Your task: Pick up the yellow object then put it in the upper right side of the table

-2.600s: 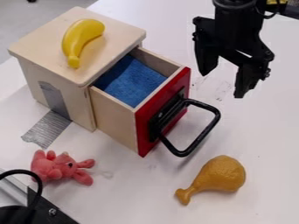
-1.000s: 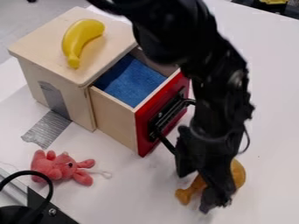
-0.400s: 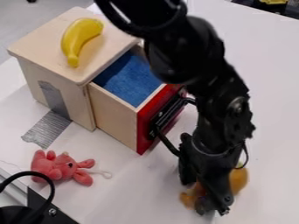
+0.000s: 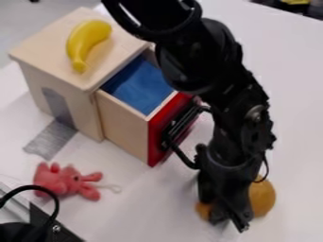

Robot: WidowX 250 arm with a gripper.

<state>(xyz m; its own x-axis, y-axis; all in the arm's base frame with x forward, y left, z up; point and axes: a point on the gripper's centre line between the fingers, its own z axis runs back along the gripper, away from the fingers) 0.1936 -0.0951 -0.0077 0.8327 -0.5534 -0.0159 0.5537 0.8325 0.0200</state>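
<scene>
Camera view: the white tabletop (image 4: pixel 296 123) is being seen at a slant from above.
Arm (image 4: pixel 217 52): being extended from the top edge down to the lower right.
Gripper (image 4: pixel 228 218): being held low over the drumstick, pointed downward.
Jaws: being partly hidden; how far apart they are being held, and whether anything is being gripped, cannot be told.
Drumstick (image 4: pixel 262 198): yellow-brown, being seen at the lower right on both sides of the gripper, its middle being covered.
Wooden box (image 4: pixel 44 42): being seen at the upper left, with a yellow banana (image 4: pixel 82 45) being carried on its top.
Drawer (image 4: pixel 126 123): being left pulled out, its floor being covered by blue cloth (image 4: pixel 135 85); its red front (image 4: pixel 156 142) is being partly hidden by the arm.
Handle (image 4: pixel 183 156): black, being partly covered by the arm.
Tape (image 4: pixel 50 138): grey, being stuck to box and tabletop.
Plush toy (image 4: pixel 60 182): pink, being supported by the tabletop below the tape.
</scene>
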